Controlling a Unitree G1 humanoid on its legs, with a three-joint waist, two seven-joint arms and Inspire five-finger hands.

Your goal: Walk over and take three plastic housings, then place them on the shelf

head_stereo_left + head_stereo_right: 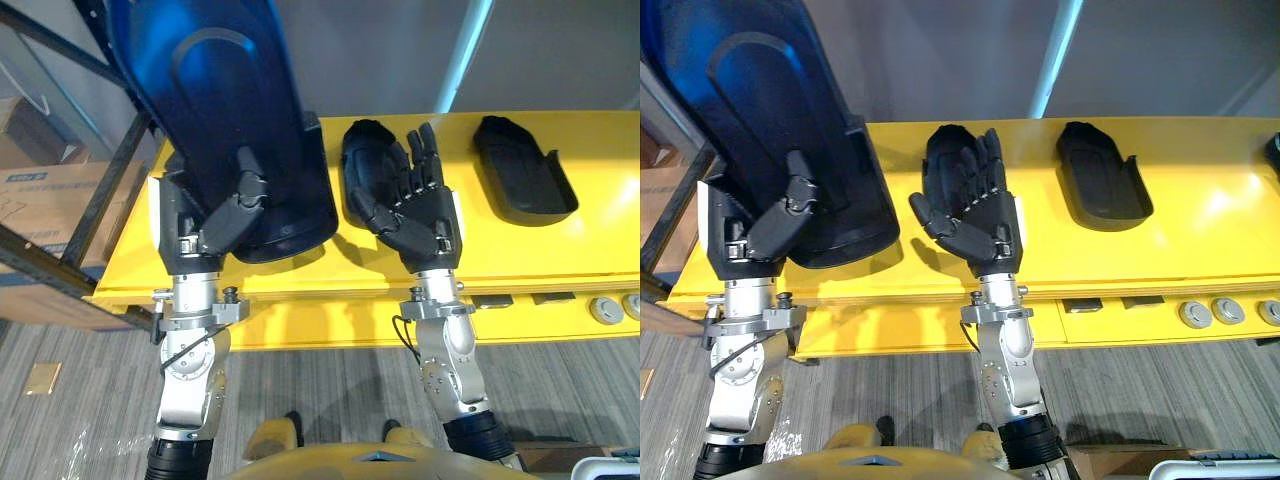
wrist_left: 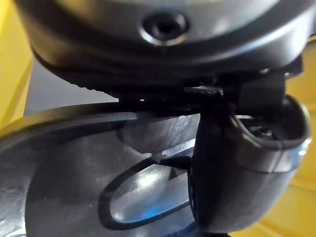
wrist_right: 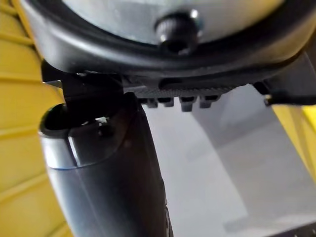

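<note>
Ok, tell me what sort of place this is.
Likely a factory or warehouse workstation: black plastic housings lie on a yellow workbench, with metal racking and cardboard boxes beside it.

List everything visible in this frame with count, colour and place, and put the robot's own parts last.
plastic housings: three, dark. The held housing is raised in the left hand, the middle housing lies on the table partly behind the right hand, and the right housing lies alone farther right.
table: one, yellow, across the view.
round fittings: three, silver-grey, on the table's front at the right.
rack: one, dark metal, at the left.
cardboard boxes: at least two, brown, behind the rack bars.
floor: grey, below the table.
left hand: dark, thumb curled on the held housing.
right hand: dark, fingers straight over the middle housing.
</note>
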